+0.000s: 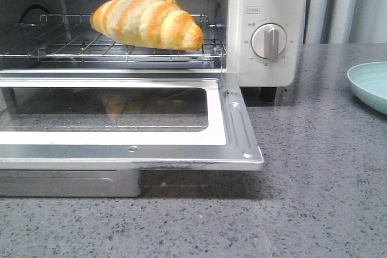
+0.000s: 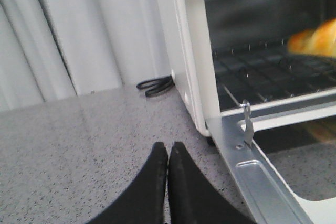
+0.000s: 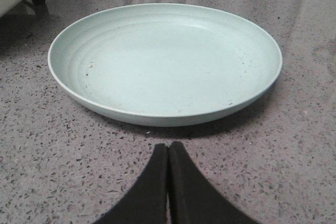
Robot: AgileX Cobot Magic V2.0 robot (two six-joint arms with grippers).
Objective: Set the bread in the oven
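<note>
Bread on the rack, door down — placement looks done.

The bread (image 1: 148,19) lies on the wire rack (image 1: 72,45) inside the oven (image 1: 266,67), whose door (image 1: 236,125) hangs fully open. Both grippers are empty with fingers pressed together: the left gripper (image 2: 168,153) hovers over the counter (image 1: 314,197) beside the oven, the right gripper (image 3: 168,153) before an empty plate (image 3: 73,85). What remains, likely, is swinging the door shut — a lift from under its front edge. Neither arm appears in the front view, and the oven's left side is cut off.

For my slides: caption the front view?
Croissant on the wire rack inside the open toaster oven.
</note>
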